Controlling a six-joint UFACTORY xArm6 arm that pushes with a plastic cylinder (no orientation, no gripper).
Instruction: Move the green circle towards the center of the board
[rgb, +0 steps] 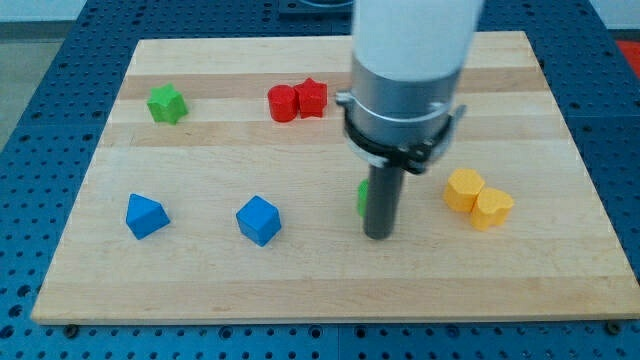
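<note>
Pushing well from here means easing my tip (377, 236) up-board, since it sits at the near side of the green circle (362, 198), which is mostly hidden behind the rod with only a sliver showing on its left; a straight shove keeps it from slipping sideways. My tip is a plain rod with nothing to open or close. No containers show. Right of it sit two yellow blocks (478, 197); left, two blue blocks (259, 220); beyond, red blocks (298, 100) and a green star (167, 103).
</note>
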